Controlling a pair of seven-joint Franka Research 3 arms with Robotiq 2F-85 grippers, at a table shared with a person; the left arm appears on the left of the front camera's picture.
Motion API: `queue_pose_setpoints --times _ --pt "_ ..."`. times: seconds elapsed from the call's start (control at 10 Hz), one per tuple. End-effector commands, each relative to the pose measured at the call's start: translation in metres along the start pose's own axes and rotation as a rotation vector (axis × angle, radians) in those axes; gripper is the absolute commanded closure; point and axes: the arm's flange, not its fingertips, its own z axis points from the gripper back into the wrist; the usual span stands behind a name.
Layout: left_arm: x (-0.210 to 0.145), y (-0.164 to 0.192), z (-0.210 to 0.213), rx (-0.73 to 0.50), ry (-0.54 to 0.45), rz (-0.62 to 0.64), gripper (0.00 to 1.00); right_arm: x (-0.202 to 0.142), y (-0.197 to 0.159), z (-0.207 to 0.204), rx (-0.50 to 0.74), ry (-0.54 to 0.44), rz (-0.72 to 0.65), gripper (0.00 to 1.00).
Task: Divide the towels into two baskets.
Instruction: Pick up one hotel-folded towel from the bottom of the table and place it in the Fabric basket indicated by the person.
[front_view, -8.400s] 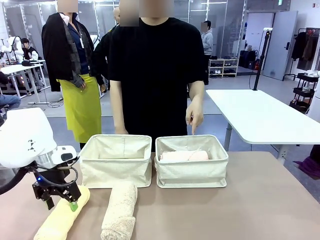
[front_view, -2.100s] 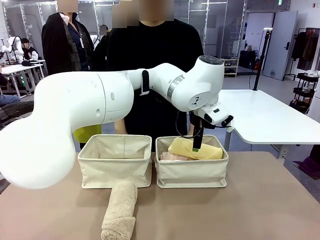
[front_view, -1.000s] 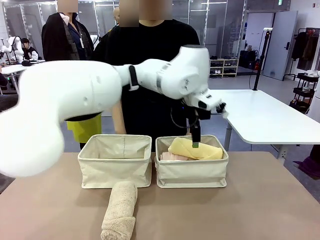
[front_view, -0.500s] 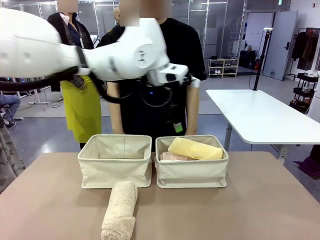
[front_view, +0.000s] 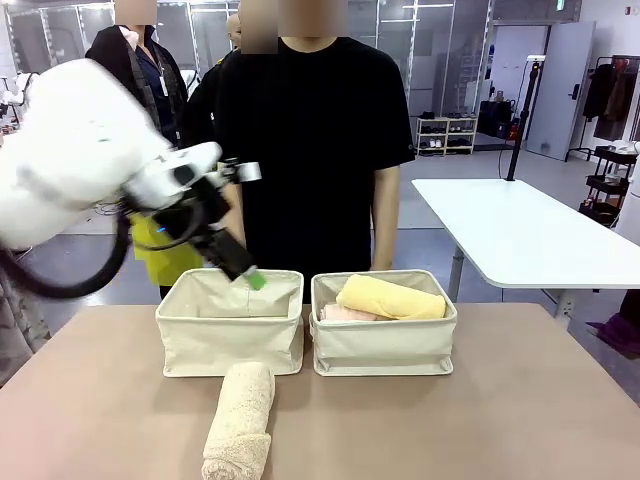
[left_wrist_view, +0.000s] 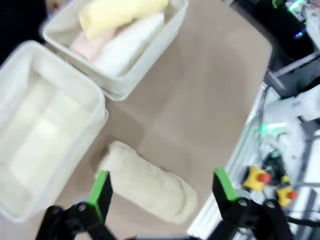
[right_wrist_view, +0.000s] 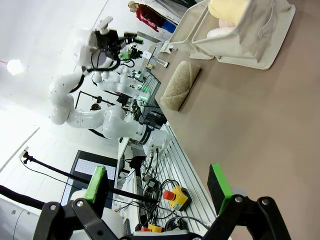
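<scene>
Your left gripper (front_view: 247, 277) is wide open and empty. It's swung back from the right basket (front_view: 385, 348) and now hangs over the far rim of the left basket (front_view: 230, 340). The yellow towel (front_view: 392, 297) it dropped sits on the pink towel (front_view: 338, 313) and white towel (left_wrist_view: 127, 45). So only the beige towel (front_view: 240, 415) is left on the table (front_view: 500, 400), just in front of the empty left basket, nothing blocking it. Right gripper (right_wrist_view: 157, 186) is open too. A person (front_view: 310, 140) stands just behind the baskets.

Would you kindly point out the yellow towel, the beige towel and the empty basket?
yellow towel (front_view: 392, 297): front view, middle of the roll.
beige towel (front_view: 240, 415): front view, middle of the roll.
empty basket (front_view: 230, 340): front view, its front wall.
</scene>
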Motion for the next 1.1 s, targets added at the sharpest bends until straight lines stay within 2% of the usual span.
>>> queue_pose_setpoints --times 0.0,0.2,0.4,0.6,0.7,0.9,1.0 --pt "-0.055 0.002 0.018 -0.082 -0.173 0.038 0.00 0.000 0.002 -0.001 0.002 0.004 0.002 0.00" --pt "-0.106 0.015 0.045 -0.156 -0.241 0.091 0.00 0.000 0.002 -0.001 0.002 0.004 0.002 0.00" --pt "-0.153 0.023 0.066 -0.173 -0.211 0.156 0.00 0.000 0.002 -0.001 0.002 0.004 0.002 0.00" --pt "-0.202 0.026 0.086 -0.173 -0.282 0.213 0.00 0.000 0.002 -0.001 0.002 0.004 0.002 0.00" --pt "-0.220 0.026 0.093 -0.180 -0.312 0.236 0.00 0.000 0.002 -0.001 0.002 0.004 0.002 0.00" --pt "-0.255 0.027 0.094 -0.179 -0.351 0.358 0.00 0.000 0.002 -0.001 0.002 0.004 0.002 0.00" --pt "-0.270 0.028 0.091 -0.174 -0.402 0.388 0.00 0.000 0.002 -0.001 0.002 0.004 0.002 0.00"
